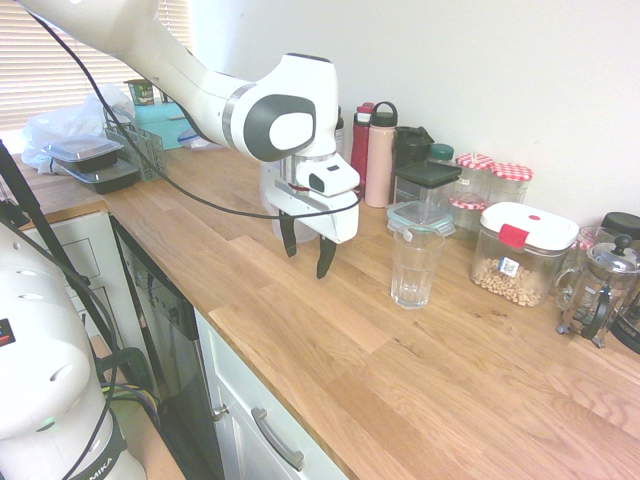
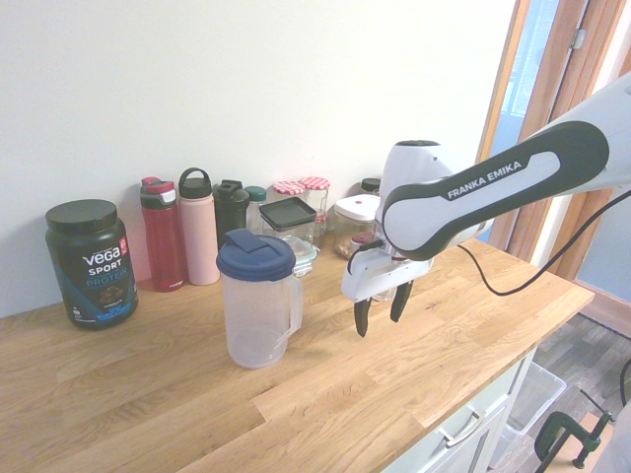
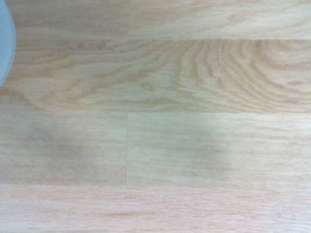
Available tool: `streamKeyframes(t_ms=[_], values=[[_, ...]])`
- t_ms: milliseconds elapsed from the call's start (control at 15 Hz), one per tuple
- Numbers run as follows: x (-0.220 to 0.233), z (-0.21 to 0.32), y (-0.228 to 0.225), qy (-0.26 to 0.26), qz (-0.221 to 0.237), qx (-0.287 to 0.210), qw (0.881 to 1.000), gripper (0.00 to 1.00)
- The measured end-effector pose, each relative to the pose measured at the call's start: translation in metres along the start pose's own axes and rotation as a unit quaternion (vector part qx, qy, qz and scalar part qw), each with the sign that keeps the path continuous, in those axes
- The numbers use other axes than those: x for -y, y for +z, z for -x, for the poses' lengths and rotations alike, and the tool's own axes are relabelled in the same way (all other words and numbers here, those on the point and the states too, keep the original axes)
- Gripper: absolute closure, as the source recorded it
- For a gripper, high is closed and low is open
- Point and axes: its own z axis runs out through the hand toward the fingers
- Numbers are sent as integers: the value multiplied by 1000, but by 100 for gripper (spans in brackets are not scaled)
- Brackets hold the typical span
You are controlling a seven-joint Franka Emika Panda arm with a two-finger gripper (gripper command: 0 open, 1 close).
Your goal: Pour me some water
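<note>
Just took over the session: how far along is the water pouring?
Nothing looks done: the clear drinking glass looks empty. In hand: nothing; the open end effector hangs above the wooden counter. Left: grasp the blue-lidded clear plastic pitcher and pour.

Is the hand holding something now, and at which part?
Nothing is held. The hand is open and empty above the wooden counter, beside the pitcher.

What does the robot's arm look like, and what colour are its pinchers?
The white, rounded arm has dark grey joint bands and "FRANKA EMIKA" printed in white. A thin black cable runs along it. Its gripper has a white body and two black fingers.
</note>
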Motion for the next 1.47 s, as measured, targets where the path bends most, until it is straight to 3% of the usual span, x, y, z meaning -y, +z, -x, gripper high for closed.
streamKeyframes(t_ms=[267,600,867,1133,1200,1467], values=[[8,8,-8,-16,-3,-14,1000,0],[33,106,-63,-81,-32,-65,994,0],[61,165,-86,-119,-95,-117,981,0],[85,159,-82,-116,-146,-167,968,0],[90,152,-81,-108,-153,-167,968,100],[108,123,-73,-83,-172,-148,970,100]])
